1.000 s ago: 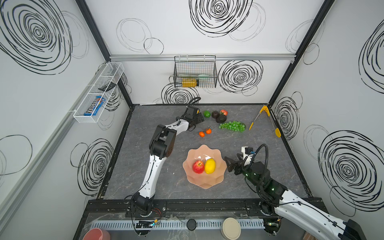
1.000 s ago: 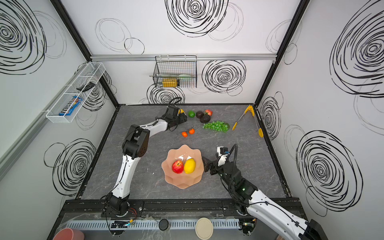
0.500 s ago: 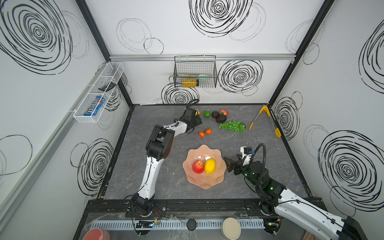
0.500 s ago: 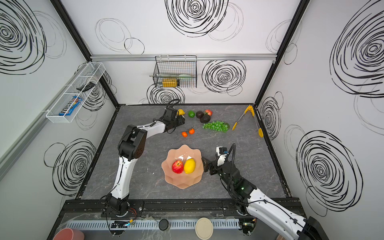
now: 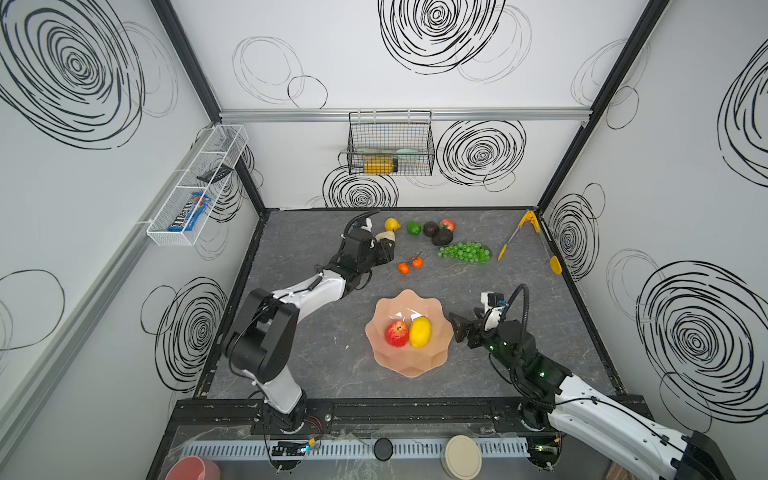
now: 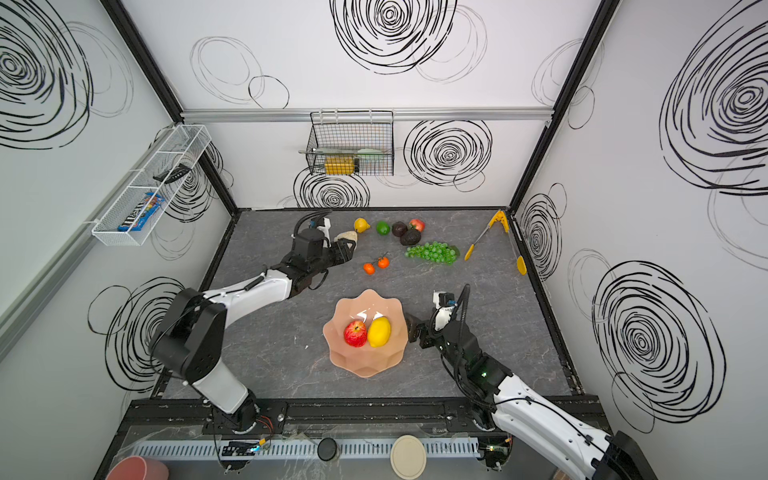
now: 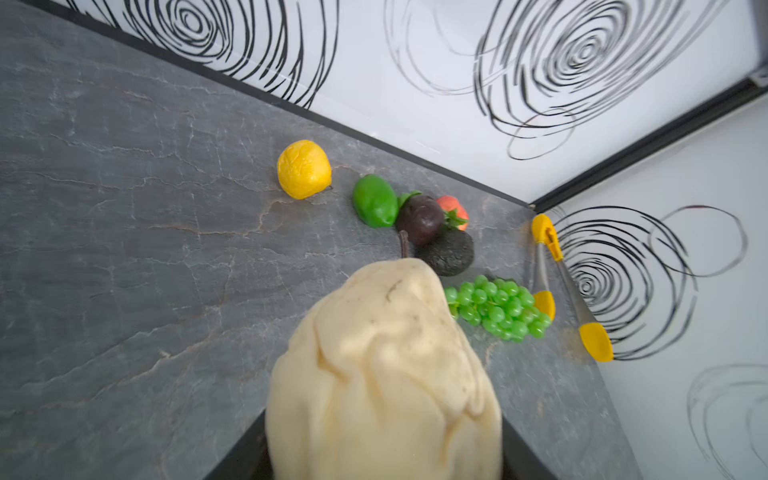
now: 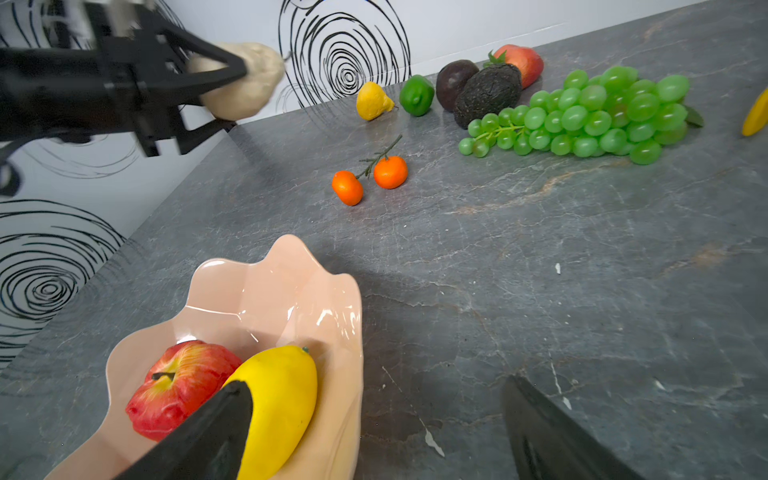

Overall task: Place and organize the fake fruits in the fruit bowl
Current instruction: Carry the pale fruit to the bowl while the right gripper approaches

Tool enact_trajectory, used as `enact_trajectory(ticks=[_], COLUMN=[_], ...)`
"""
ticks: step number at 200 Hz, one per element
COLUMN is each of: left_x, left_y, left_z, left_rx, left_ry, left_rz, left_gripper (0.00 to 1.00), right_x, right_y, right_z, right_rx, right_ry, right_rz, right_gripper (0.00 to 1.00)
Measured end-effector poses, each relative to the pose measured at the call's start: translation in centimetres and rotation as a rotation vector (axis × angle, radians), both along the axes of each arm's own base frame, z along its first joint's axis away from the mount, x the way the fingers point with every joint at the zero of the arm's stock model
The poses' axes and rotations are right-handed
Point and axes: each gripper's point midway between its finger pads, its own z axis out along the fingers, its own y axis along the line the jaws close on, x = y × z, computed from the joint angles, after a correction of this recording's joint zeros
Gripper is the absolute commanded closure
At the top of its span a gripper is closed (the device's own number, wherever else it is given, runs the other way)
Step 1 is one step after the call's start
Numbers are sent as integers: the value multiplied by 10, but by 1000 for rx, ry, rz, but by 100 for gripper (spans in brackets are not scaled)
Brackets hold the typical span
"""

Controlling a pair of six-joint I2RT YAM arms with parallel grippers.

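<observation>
Left fingers (image 8: 232, 75): I pinched the pale, wrinkled pear (image 8: 245, 83) above the worktop (image 5: 316, 349).
Right fingers (image 8: 232, 407): I held them spread, empty, beside the fruit bowl (image 5: 432, 361).
Writing: "m&m's" on the blue packet (image 5: 189, 212) in the wall rack.
Bowl: scalloped peach-pink, mid-worktop, holding red apple (image 5: 396, 333) and mango (image 5: 419, 331).

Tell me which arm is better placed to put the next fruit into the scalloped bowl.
Left. The left gripper is closed on the pear, lifted off the table, so it only needs carrying to the fruit bowl. The right gripper is open and empty beside the bowl's rim.
</observation>
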Motion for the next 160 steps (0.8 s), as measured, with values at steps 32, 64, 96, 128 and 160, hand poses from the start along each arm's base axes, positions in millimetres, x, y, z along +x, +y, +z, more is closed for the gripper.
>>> enact_trajectory(ticks=[32, 64, 96, 128, 160], left_x=[-66, -133, -175, -200, -217], left_y=[-15, -34, -45, -49, -52], left_z=[29, 34, 32, 36, 34], left_rx=[12, 33, 88, 124, 153], left_ry=[-151, -300, -431, -568, -660], left_rz=[-118, -252, -339, -384, -425], left_gripper=[38, 38, 38, 39, 39], right_x=[20, 26, 13, -5, -33], right_y=[0, 19, 42, 68, 109], right_z=[53, 97, 120, 126, 129], right_rx=[56, 175, 333, 396, 376], right_ry=[-2, 36, 103, 167, 213], right_rz=[-48, 19, 146, 277, 423], right_gripper=[3, 3, 3, 3, 3])
